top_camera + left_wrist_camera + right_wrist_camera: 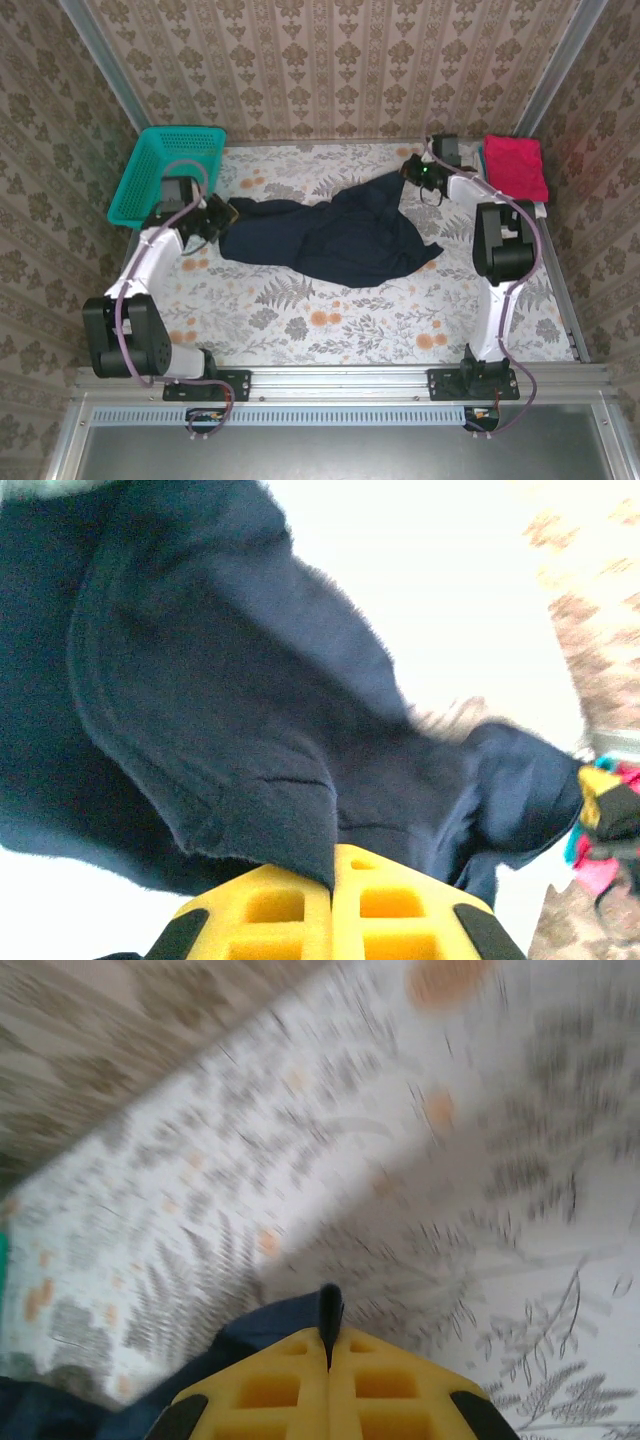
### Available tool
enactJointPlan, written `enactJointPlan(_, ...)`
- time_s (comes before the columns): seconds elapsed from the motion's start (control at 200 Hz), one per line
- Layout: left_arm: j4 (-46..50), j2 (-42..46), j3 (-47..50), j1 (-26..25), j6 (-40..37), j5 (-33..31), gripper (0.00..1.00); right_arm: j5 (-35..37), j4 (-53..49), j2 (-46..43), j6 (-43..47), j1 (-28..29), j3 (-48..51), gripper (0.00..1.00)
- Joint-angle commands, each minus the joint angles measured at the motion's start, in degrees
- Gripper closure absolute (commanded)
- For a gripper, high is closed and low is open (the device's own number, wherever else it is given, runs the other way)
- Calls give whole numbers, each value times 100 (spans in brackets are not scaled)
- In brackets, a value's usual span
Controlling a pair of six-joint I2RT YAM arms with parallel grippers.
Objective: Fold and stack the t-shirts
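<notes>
The big dark navy cotton t-shirt lies rumpled across the middle of the flower-printed table, not yet folded. The left gripper is pinched tight on its left end, near the teal plastic mesh basket, and the right gripper is clamped on a far corner of the same shirt. At the far right a magenta-pink shirt folded into a rectangle rests on a white cloth edge. I'd say only the navy one remains to fold and stack
</notes>
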State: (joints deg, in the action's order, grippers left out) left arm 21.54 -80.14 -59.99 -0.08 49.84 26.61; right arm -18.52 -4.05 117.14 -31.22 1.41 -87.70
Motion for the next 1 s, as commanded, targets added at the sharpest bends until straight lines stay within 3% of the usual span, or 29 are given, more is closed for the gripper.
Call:
enactJointPlan(0.0, 188, -56, -1089, 277, -56, 296, 100, -141, 342, -1011, 454, -261, -410, 100)
enactJointPlan(0.135, 712, -168, -2590, 493, -175, 192, 100, -352, 576, -1430, 453, -592, -963, 100)
enactJointPlan(0.24, 1043, -454, -3798, 608, -199, 104, 100, -602, 534, -1272, 98, -869, -1896, 100)
enactJointPlan(0.415, 1262, -1230, -5556, 779, 226, 440, 100, -957, 217, -731, -475, -1184, -3689, 100)
enactJointPlan(0.5, 1262, -1377, -6041, 783, 433, 630, 100, -1129, 120, -828, -555, -1212, -3992, 100)
enactJointPlan(0.605, 1205, -1103, -5960, 790, 485, 640, 100, -1290, 364, -1493, -534, -1212, -3374, 100)
enactJointPlan(0.81, 928, 102, -4950, 864, 415, 626, 100, -1089, 1411, -3870, -124, -1175, -664, 100)
enactJointPlan(0.995, 1160, 798, -4887, 1042, 212, 579, 100, -626, 1008, -5545, 723, -1145, 340, 100)
